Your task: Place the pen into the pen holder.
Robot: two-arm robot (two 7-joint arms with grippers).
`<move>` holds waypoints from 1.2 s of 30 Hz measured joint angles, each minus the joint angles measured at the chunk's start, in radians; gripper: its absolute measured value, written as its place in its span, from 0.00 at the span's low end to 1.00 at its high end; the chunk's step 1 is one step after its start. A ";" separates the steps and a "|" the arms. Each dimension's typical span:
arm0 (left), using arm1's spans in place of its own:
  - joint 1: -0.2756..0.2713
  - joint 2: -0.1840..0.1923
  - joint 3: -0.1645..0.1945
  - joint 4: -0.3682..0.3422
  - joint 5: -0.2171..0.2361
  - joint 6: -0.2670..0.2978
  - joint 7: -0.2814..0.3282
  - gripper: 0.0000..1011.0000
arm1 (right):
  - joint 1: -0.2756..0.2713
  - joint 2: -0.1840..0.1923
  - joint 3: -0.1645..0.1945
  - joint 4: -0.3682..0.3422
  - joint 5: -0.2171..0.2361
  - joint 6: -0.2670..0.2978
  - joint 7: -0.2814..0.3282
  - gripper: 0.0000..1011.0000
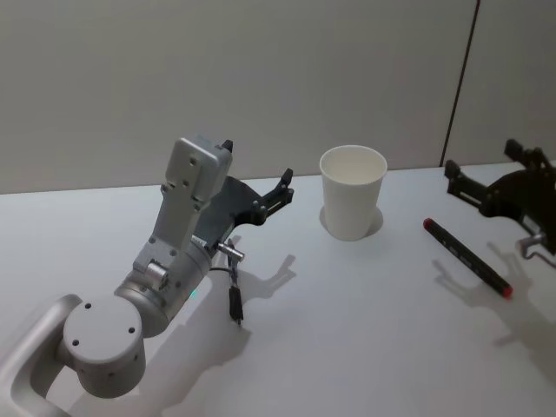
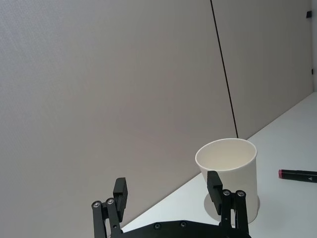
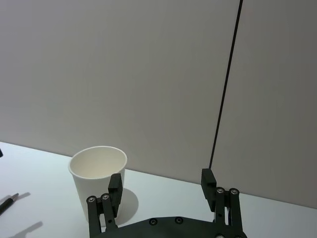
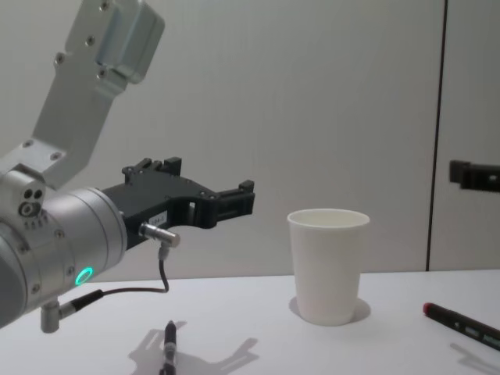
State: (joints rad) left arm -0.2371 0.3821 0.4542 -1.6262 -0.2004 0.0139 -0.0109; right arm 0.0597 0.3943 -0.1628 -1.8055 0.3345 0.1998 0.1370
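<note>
Standing upright toward the back of the white tabletop (image 1: 347, 356), the tapered white paper cup with the rolled rim (image 1: 352, 198) has its mouth open to the room above. The black pen with red ends (image 1: 466, 257) lies flat on the table to the cup's right. It is well apart from the cup and angled toward the front right.

The right gripper (image 1: 483, 158) hangs above the table just behind the pen, at the head view's right edge. Its black fingers (image 3: 115, 181) are spread wide and hold nothing. The left gripper (image 2: 167, 184) hovers to the cup's left, near it but apart, with its fingers likewise parted and empty.

Beside the left arm (image 1: 174, 252) a slim dark stick (image 1: 235, 306) lies on the table. It may be a second pen, though I cannot tell from these views.

Between pen and cup the table is bare. The plain grey wall (image 1: 261, 69) rises behind the cup, with a dark vertical seam (image 1: 465, 78) off to the right. The table's front and right side run past the picture's edges.

In all there are one cup, one red-ended pen, one dark stick and two grippers.
</note>
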 joint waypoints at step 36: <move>0.000 0.000 0.000 0.000 0.000 0.000 0.000 0.99 | 0.255 -0.004 -0.037 0.149 -0.144 0.480 0.134 0.99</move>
State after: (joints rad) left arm -0.2371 0.3821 0.4542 -1.6262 -0.2004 0.0138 -0.0110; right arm 0.3147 0.3901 -0.1994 -1.6561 0.1903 0.6796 0.2705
